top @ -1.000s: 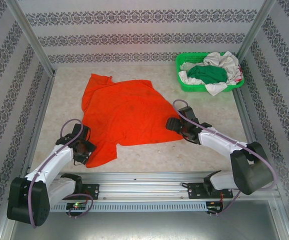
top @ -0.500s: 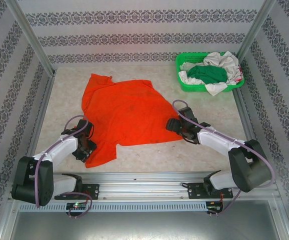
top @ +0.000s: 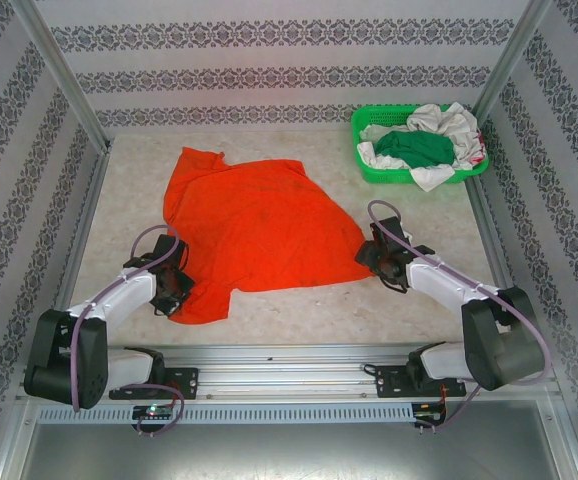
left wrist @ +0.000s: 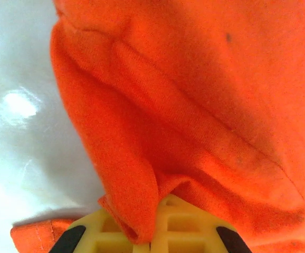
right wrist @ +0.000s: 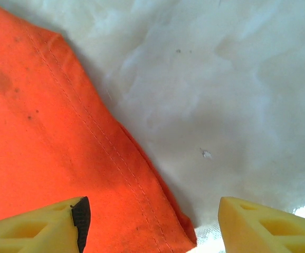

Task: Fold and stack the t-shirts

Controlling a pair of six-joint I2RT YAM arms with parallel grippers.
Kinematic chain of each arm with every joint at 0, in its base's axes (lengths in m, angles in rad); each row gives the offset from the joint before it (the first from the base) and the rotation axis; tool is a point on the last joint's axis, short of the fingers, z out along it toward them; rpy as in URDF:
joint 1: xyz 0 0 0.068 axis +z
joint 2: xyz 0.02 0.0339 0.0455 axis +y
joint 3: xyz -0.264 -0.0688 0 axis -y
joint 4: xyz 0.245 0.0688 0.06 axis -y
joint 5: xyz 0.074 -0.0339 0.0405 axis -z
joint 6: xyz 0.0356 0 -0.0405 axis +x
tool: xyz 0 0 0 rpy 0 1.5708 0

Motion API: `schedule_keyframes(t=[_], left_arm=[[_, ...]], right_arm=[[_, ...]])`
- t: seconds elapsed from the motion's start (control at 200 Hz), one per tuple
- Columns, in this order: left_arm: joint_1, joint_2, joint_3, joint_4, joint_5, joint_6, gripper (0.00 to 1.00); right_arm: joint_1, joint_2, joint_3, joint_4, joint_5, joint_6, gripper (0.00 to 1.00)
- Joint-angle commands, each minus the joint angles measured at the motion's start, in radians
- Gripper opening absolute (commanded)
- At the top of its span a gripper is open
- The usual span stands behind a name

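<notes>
- Marbled table carries the orange t-shirt, spread flat left of centre
- My left hand is clamped on a fold at its near-left edge
- My right hand gapes wide over the near-right corner, holding nothing
- Green t-shirt and white t-shirt lie heaped in the basket, far right

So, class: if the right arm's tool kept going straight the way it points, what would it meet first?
Most likely the hemmed corner of the orange t-shirt, which lies within the open right tool. The bare table sits just beside that corner, and depth is hard to judge.
</notes>
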Motion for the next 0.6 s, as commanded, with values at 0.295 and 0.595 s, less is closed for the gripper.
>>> schedule_keyframes(t=[0.295, 0.595], left_arm=[[-0.011, 0.004, -0.053, 0.024, -0.011, 0.018, 0.00], [-0.011, 0.006, -0.051, 0.022, -0.016, 0.009, 0.00]], right_arm=[[0.006, 0.043, -0.035, 0.036, -0.058, 0.054, 0.51], [0.006, 0.125, -0.029, 0.093, -0.141, 0.065, 0.43]])
